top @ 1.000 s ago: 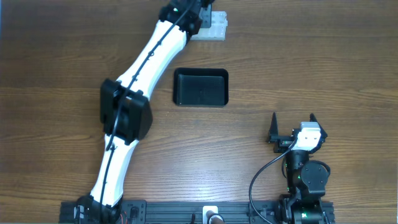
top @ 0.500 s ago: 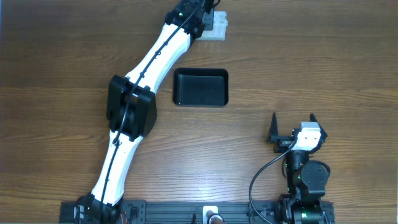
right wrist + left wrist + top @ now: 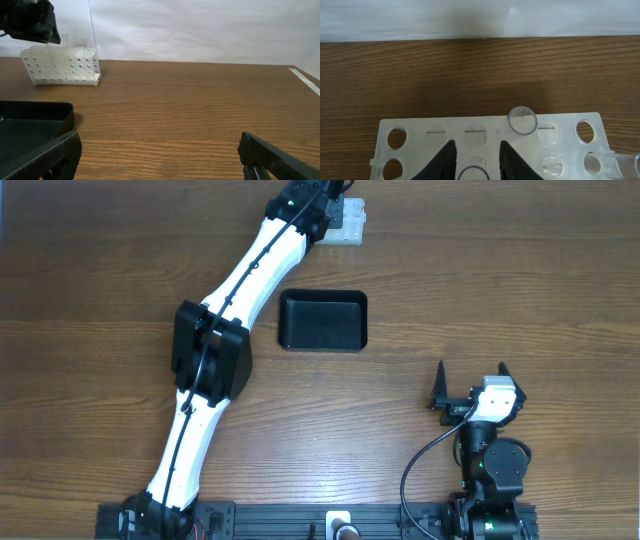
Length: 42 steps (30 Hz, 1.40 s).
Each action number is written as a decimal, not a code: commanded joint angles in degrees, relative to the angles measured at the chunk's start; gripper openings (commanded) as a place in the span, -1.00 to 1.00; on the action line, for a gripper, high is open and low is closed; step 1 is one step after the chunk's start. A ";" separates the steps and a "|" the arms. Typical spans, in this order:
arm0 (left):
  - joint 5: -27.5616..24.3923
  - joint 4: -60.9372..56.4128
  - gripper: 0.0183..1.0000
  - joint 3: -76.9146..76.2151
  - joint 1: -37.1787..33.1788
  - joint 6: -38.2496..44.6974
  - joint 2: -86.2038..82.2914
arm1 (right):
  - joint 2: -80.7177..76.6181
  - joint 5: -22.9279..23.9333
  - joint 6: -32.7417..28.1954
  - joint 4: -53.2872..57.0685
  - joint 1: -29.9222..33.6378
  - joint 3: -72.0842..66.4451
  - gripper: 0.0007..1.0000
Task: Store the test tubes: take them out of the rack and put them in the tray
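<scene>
One neighbouring tube (image 3: 522, 120) stands beside the left end effector (image 3: 476, 144), fingers (image 3: 445, 157) apart around another racked tube (image 3: 472, 169).

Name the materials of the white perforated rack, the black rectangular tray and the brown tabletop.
White perforated rack: likely plastic; milky, translucent walls. Black rectangular tray: moulded plastic, faint sheen, rounded corners. Brown tabletop: wood or wood-look laminate; grain lines show.

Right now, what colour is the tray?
The tray is black, clearest in the top view.

Overhead camera looks down; both wrist cameras see the rack (image 3: 417, 150).
</scene>
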<state>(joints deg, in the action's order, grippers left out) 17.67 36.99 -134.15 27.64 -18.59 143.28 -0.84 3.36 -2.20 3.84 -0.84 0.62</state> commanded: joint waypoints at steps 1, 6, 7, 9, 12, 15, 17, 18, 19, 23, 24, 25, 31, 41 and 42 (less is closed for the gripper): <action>0.83 -0.15 -0.54 -1.31 -0.11 0.39 0.42 | 0.55 -0.31 -0.24 0.20 0.28 -0.35 0.99; 0.83 -0.15 -0.63 -1.31 -0.11 0.39 0.42 | 0.55 -0.31 -0.24 0.20 0.28 -0.35 0.99; 0.83 -0.15 -0.64 -1.31 -0.11 0.39 0.42 | 0.55 -0.31 -0.24 0.20 0.28 -0.35 0.99; 0.85 -0.17 -0.67 -1.31 -0.11 0.39 0.42 | 0.55 -0.31 -0.24 0.20 0.28 -0.35 0.99; 0.85 -0.20 -0.69 -1.31 -0.11 0.39 0.42 | 0.55 -0.31 -0.24 0.20 0.28 -0.35 0.99; 0.87 -0.22 -0.73 -1.31 -0.17 0.42 0.15 | 0.55 -0.31 -0.24 0.20 0.28 -0.35 0.99; 0.87 -0.20 -0.74 -1.31 -0.17 0.44 -0.31 | 0.55 -0.31 -0.24 0.20 0.28 -0.33 0.99; 0.87 -0.20 -0.75 -1.31 -0.15 0.44 -0.72 | 0.55 -0.31 -0.24 0.20 0.28 -0.35 0.99; 0.87 -0.20 -0.75 -1.31 -0.15 0.55 -1.09 | 0.55 -0.31 -0.22 0.20 0.28 -0.35 0.99; 1.25 -0.20 -0.75 -1.31 -0.15 1.92 -4.57 | 0.55 -0.31 -0.24 0.20 0.28 -0.33 0.98; 1.42 -0.20 -0.77 -1.31 -0.17 1.95 -5.68 | 0.55 -0.31 -0.24 0.20 0.28 -0.35 0.98; 1.53 -0.20 -0.76 -1.31 -0.17 2.36 -7.30 | 0.55 -0.31 -0.24 0.20 0.28 -0.35 0.98; 1.49 0.81 -0.79 -1.31 -0.11 3.41 -16.63 | 0.55 -0.31 -0.24 0.20 0.28 -0.33 0.98; -2.82 26.73 -0.79 0.74 0.59 -13.79 -22.97 | 0.55 -0.28 -0.24 0.20 0.28 -0.33 0.99; -2.82 28.24 -0.79 2.01 0.83 -15.15 -22.77 | 0.55 -0.31 -0.24 0.20 0.28 -0.35 0.98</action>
<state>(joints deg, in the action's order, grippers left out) 16.40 60.47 -135.85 27.79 -24.45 117.82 -0.84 3.36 -2.20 3.84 -0.84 0.62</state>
